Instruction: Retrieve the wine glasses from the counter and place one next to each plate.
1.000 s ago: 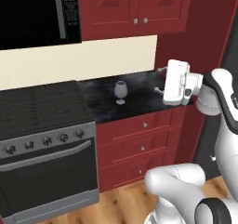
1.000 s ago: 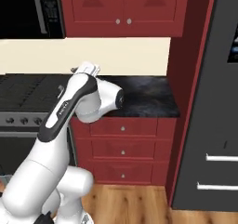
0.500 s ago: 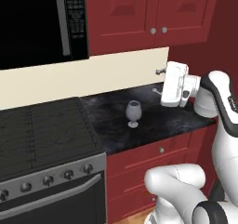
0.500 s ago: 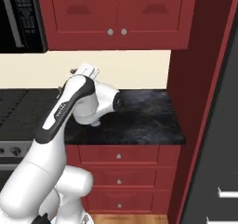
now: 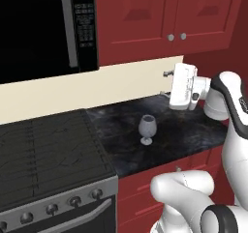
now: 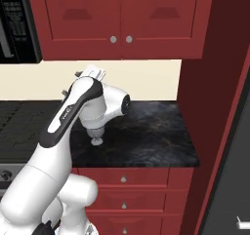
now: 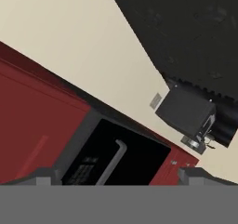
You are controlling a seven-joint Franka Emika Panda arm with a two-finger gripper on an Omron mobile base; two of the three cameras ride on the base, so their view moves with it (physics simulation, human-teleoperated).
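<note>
One grey translucent wine glass (image 5: pixel 147 129) stands upright near the middle of the black marbled counter (image 5: pixel 193 130). My gripper (image 5: pixel 166 83) hangs above the counter, up and to the right of the glass, well clear of it. Its jaws are open and point toward the cream wall, with nothing between them. In the right base view my arm covers most of the wine glass and just its foot (image 6: pixel 97 141) shows on the counter (image 6: pixel 146 136). The hand view looks at the wall, with the gripper (image 7: pixel 118 176) open. The plates are out of view.
A black stove (image 5: pixel 48 145) adjoins the counter on the left, under a microwave (image 5: pixel 43 29). Red upper cabinets (image 5: pixel 169 14) hang above the counter. A tall red panel (image 6: pixel 215 107) closes off its right end. Red drawers (image 6: pixel 124 179) sit below.
The whole picture has shifted and grown: the base has driven closer to the counter. The glass stands where it was and the gripper stays open.
</note>
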